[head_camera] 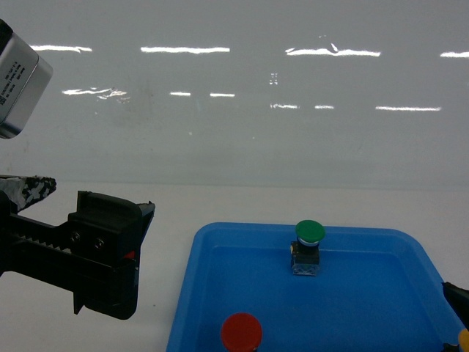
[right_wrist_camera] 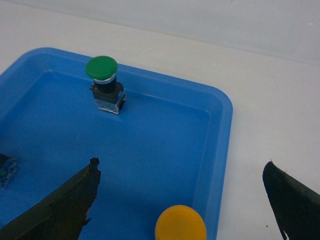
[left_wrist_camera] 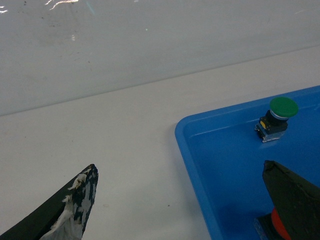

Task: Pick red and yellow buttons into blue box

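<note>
The red button (head_camera: 241,331) stands in a shallow blue tray (head_camera: 192,257) near its front edge. In the left wrist view the red button (left_wrist_camera: 276,226) peeks out behind the right finger. The yellow button (right_wrist_camera: 180,224) sits by the tray's right wall (right_wrist_camera: 225,125), below and between the fingers of my right gripper (right_wrist_camera: 181,164), which is open; one finger hangs over the tray and the other over the table. A sliver of the yellow button (head_camera: 464,339) shows in the head view. My left gripper (left_wrist_camera: 179,167) is open, held above the table to the left of the tray. The blue box is out of view.
A green-capped button (head_camera: 309,232) stands upright at the tray's back; it also shows as the green button (left_wrist_camera: 283,107) and the green button (right_wrist_camera: 101,67). White table surrounds the tray, with a glossy wall behind. A grey housing (head_camera: 18,88) hangs at top left.
</note>
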